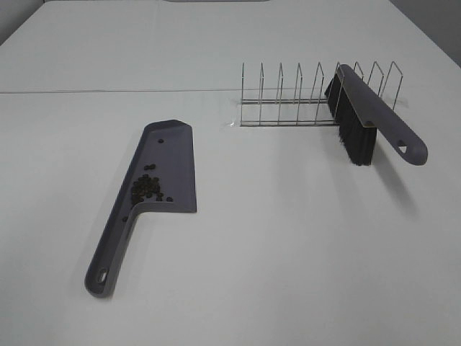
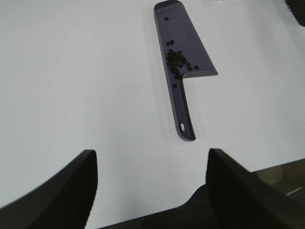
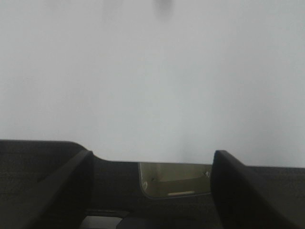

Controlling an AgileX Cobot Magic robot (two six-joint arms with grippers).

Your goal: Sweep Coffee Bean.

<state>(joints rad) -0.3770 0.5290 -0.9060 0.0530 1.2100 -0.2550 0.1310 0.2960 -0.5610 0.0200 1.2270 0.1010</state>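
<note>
- Coffee bean (image 1: 148, 188) heaped in the grey dustpan (image 1: 169, 155); sweeping looks done.
- Brush (image 1: 360, 119) parked on the wire rack (image 1: 288, 97).
- Left gripper (image 2: 150, 181) and right gripper (image 3: 151, 181) spread, gripping nothing.

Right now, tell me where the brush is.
In the exterior high view the brush sits on the right, propped in the wire rack with its bristles hanging down toward the white table, well apart from the dustpan on the left.
</note>
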